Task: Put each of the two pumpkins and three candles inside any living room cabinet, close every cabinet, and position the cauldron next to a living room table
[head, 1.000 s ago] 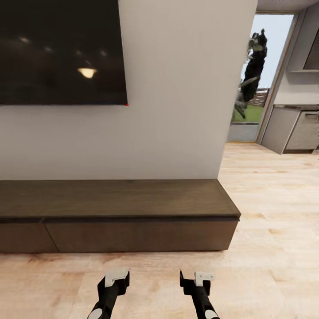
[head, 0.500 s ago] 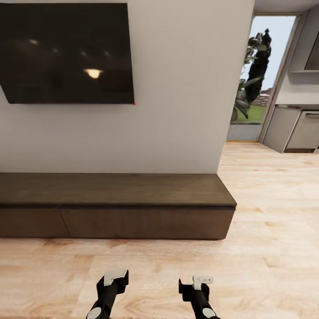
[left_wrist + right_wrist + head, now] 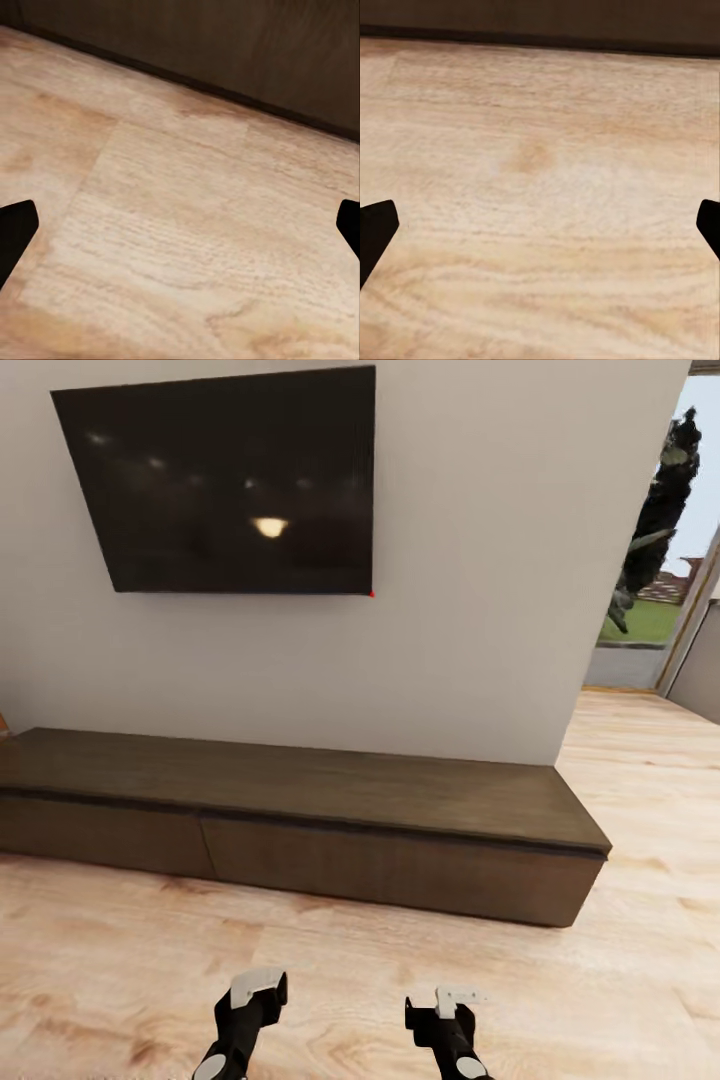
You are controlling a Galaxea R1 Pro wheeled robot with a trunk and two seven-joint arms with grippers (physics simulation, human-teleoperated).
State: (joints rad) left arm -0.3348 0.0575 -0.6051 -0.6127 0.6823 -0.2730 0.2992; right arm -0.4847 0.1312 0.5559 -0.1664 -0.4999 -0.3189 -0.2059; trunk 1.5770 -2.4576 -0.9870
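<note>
The cabinet (image 3: 300,810) stood against the wall under the television (image 3: 230,485), both drawer fronts flush and shut. The left gripper (image 3: 255,992) and right gripper (image 3: 448,1000) hung low over the floor (image 3: 120,940), both spread wide and empty. Risk: driving closer could knock the low-held arms against the drawer fronts.

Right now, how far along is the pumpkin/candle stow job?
Done: nothing visible; the cabinet has a bare top and both drawer fronts closed. In hand: nothing, since left gripper and right gripper hang open over the wooden floor. Left: everything; contents unseen.
</note>
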